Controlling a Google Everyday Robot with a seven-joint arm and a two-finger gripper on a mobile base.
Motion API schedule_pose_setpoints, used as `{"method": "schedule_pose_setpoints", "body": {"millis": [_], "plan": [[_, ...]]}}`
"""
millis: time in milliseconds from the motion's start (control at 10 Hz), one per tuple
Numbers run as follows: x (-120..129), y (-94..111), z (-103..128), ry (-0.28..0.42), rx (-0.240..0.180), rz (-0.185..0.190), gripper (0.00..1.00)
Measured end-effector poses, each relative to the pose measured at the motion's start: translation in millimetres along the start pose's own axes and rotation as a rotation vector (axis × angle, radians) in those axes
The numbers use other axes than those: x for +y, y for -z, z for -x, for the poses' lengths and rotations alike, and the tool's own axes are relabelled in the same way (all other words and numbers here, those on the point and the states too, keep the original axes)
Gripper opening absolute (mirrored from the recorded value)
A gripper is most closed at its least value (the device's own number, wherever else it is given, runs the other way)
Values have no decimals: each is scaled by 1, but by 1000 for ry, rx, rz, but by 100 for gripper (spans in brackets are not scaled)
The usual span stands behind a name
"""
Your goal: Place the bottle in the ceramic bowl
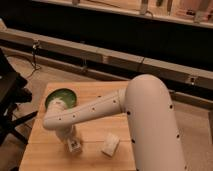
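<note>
Reaching down, end effector (pixel 73 145) at bottle (pixel 75 147)

text: none legible | bottle (pixel 75 145) label: dark print, unreadable | tool (pixel 71 142) at bottle

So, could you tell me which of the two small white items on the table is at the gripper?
The bottle, the left one below the ceramic bowl; the gripper is down on it. The flat white packet lies apart to its right, untouched.
</note>
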Motion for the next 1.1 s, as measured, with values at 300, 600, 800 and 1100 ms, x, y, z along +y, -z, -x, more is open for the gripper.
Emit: {"method": "schedule_pose_setpoints", "body": {"millis": [300,600,800,1100], "plan": [[2,5,1,-7,3,-11,13],[12,34,-1,-23,9,-31,2],[13,40,-1,-23,14,-36,2],[25,58,-22,-43,27,-64,2]]}}
